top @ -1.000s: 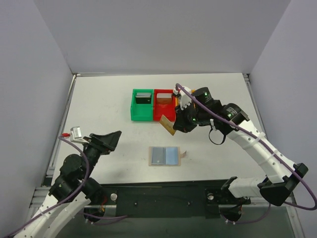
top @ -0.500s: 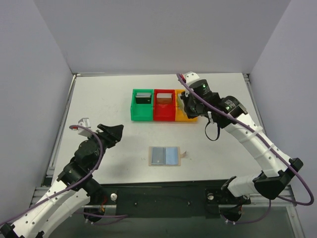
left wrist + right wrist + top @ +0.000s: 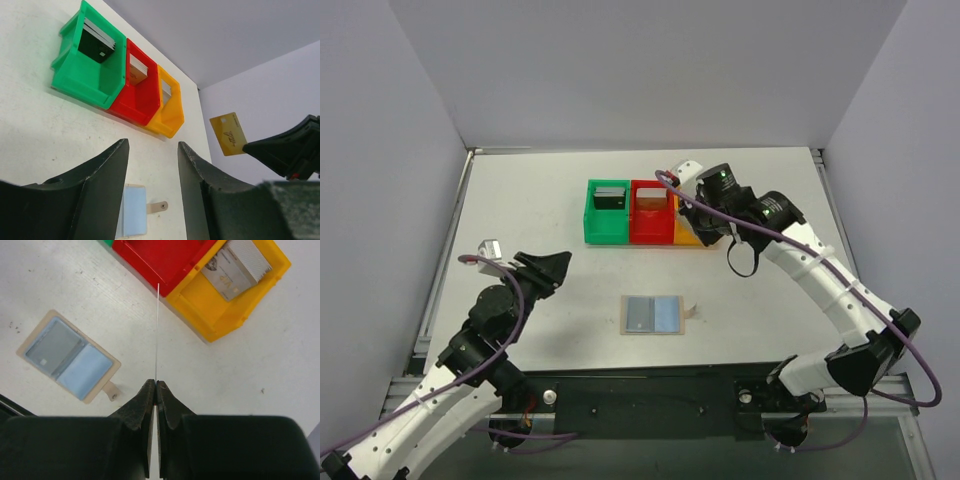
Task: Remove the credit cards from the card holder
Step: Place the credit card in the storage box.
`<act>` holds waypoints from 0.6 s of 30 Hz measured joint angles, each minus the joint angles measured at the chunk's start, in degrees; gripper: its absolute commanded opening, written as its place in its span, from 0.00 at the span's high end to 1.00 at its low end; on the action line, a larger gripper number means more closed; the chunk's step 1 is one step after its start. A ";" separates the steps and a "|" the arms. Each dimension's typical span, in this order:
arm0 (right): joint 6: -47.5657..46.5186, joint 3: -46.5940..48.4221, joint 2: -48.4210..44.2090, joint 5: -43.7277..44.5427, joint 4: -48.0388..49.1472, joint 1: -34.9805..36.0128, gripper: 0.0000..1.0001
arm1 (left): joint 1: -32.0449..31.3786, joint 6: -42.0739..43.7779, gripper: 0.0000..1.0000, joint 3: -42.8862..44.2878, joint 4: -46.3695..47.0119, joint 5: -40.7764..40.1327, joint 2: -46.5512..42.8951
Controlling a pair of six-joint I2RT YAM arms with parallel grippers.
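The right hand [image 3: 156, 386] is pinched shut on a gold card [image 3: 228, 133], gripping it by one edge so that most of the card stands free beyond the fingertips. That hold probably suits dropping it into a bin. The right wrist view shows the card exactly edge-on, as a thin line reaching from the fingers toward the seam between the red bin [image 3: 650, 228] and the orange bin [image 3: 220, 310]. In the left wrist view its printed face is broadside, with its long axis leaning a little off upright. It hangs in the air by the bins, touching nothing else. The bins sit in a row with the green bin [image 3: 605, 230], and each has a card propped against its back wall: a dark card [image 3: 609, 197], a brownish card [image 3: 650, 198] and a grey card [image 3: 235, 267]. Leaning them that way seems to sort them and keep them easy to see. The card holder [image 3: 653, 315] lies open and flat on the worktop [image 3: 520, 200], well clear of the bins. Its panels face up, its long axis runs left to right, and its small tab points right. The greyer left panel may hold one more card. The left hand [image 3: 151, 150] hovers off to the side, jaws apart and empty, aimed toward the bins and out of the way.
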 measured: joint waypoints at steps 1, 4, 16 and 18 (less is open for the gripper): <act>-1.29 -0.04 0.74 -1.55 0.68 -0.48 1.00 | 0.00 -0.35 0.46 -0.17 -0.09 0.17 -0.33; -3.72 1.27 4.35 -6.43 2.93 -1.99 1.00 | 0.00 -1.77 0.47 -1.01 -0.37 0.81 -1.68; -9.20 1.55 18.99 -22.62 24.70 -9.55 1.00 | 0.00 -3.67 0.50 -2.08 -8.17 1.03 -9.07; -11.54 4.42 22.84 -25.07 24.57 -10.08 1.00 | 0.00 -2.75 0.50 -2.08 -8.87 0.02 -10.62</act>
